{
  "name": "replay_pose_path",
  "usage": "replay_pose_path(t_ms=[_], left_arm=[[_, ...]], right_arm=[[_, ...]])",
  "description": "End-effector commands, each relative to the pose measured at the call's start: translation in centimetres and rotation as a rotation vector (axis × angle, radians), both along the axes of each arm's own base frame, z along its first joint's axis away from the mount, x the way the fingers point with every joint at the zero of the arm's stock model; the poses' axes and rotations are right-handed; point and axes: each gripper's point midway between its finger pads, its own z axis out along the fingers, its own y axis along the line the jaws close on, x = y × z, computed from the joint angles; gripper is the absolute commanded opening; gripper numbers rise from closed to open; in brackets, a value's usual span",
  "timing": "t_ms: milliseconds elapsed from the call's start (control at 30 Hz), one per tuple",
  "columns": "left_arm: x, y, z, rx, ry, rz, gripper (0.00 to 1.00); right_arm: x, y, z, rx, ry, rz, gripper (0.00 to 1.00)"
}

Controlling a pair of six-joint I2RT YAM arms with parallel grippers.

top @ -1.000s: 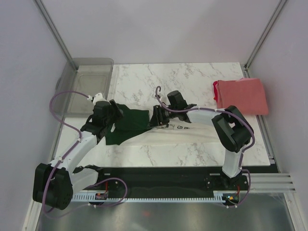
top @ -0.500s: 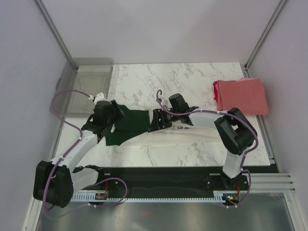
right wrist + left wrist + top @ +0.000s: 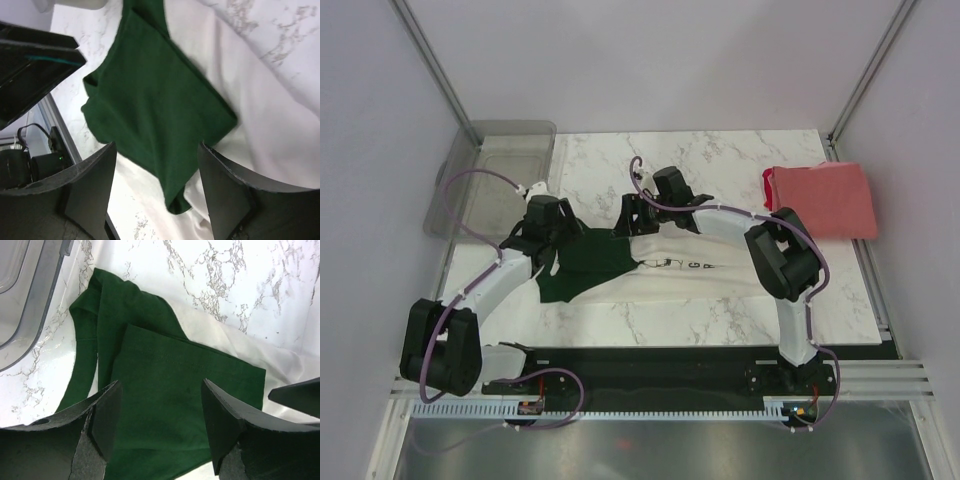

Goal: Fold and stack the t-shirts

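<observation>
The cream-white t-shirt lies flat across the table's middle, black lettering showing, its dark green sleeve folded over at its left end. The same green sleeve fills the left wrist view and spreads over white cloth as the sleeve in the right wrist view. My left gripper hovers open above the sleeve's left part, nothing between its fingers. My right gripper hangs open over the sleeve's upper right edge, also holding nothing. The coral-red t-shirt lies folded at the table's far right.
A clear grey plastic bin stands at the table's left edge, close to the left arm; its rim shows in the left wrist view. Bare marble table stretches behind the shirts. Metal frame posts rise at both back corners.
The right gripper opened, let go of the shirt and moved back toward the far side. The left gripper shifted slightly back and right, staying open. The green sleeve now lies flat.
</observation>
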Motion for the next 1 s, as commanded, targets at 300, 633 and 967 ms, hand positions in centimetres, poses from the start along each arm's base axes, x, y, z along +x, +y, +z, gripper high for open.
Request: replay_pose_path(t_ms=[300, 633, 967], left_arm=[[3.4, 0.4, -0.9, 0.064, 0.053, -0.017, 0.62], [3.3, 0.5, -1.6, 0.082, 0.074, -0.039, 0.59], [2.8, 0.8, -1.1, 0.093, 0.057, -0.037, 0.6]], right_arm=[[3.3, 0.0, -2.6, -0.065, 0.06, -0.07, 0.55], [2.2, 0.7, -0.9, -0.019, 0.056, 0.031, 0.0], [-3.2, -1.6, 1.1, -0.018, 0.039, 0.133, 0.0]])
